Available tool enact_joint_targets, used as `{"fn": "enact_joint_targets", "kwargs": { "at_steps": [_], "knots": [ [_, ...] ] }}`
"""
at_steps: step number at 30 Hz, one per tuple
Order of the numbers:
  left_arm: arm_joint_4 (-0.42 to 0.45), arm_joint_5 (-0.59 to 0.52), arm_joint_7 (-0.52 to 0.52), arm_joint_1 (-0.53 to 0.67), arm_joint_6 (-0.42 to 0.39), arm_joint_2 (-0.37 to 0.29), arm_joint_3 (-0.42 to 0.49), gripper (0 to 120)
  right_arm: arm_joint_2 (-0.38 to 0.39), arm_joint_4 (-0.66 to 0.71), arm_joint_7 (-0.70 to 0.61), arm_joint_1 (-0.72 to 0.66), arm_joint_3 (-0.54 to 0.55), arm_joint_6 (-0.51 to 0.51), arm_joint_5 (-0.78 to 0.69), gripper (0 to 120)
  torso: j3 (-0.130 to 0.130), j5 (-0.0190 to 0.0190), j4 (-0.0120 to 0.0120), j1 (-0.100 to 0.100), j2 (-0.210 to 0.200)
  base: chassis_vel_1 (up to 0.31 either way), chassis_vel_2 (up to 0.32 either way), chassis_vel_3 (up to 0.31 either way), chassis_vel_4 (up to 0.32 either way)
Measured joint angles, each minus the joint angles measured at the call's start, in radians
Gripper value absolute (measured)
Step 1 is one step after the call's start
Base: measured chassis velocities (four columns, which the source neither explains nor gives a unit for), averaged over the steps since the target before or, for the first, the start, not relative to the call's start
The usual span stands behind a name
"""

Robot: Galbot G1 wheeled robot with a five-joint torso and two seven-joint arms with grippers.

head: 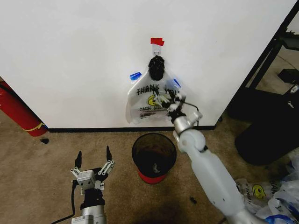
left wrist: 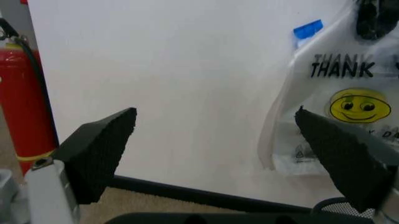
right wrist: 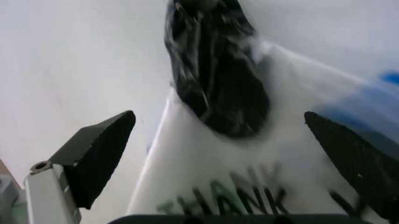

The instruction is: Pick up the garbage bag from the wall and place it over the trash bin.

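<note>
The garbage bag hangs flat on the white wall, its black bunched handles caught on a small hook under a piece of red tape. My right gripper is raised in front of the bag's printed face. In the right wrist view this gripper is open, just below the bunched handles. The black mesh trash bin stands on the carpet below the bag. Left of the bin, my left gripper is held low and open, facing the wall, with nothing between its fingers.
A red fire extinguisher leans at the wall's left end. Black furniture stands at the right. A heap of spare plastic bags lies on the carpet at the lower right. A black baseboard runs along the wall's foot.
</note>
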State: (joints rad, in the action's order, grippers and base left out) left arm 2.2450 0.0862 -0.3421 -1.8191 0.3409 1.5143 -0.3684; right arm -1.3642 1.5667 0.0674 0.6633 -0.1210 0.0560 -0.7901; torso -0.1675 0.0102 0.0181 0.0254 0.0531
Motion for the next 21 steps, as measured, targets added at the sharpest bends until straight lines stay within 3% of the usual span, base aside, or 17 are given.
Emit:
{"fn": "enact_joint_targets", "kwargs": {
  "at_steps": [5, 10, 21],
  "knots": [
    [-0.001, -0.001, 0.000, -0.002, 0.003, -0.001, -0.002, 100, -0.009, -0.025, 0.005, -0.044, 0.007, -0.003, -0.014, 98, 0.000, 0.0000, 0.0001, 0.000, 0.000, 0.000, 0.000, 0.000, 0.000],
    [-0.007, -0.003, 0.000, 0.003, 0.004, -0.003, 0.000, 100, -0.018, -0.047, 0.004, -0.060, 0.016, -0.005, -0.014, 88, 0.000, 0.0000, 0.0000, 0.000, 0.000, 0.000, 0.000, 0.000, 0.000],
    [-0.008, -0.009, 0.000, 0.003, 0.007, -0.008, 0.002, 100, -0.023, -0.091, -0.017, -0.097, 0.039, -0.015, -0.011, 46, 0.000, 0.0000, 0.0001, 0.000, 0.000, 0.000, 0.000, 0.000, 0.000]
  ]
}}
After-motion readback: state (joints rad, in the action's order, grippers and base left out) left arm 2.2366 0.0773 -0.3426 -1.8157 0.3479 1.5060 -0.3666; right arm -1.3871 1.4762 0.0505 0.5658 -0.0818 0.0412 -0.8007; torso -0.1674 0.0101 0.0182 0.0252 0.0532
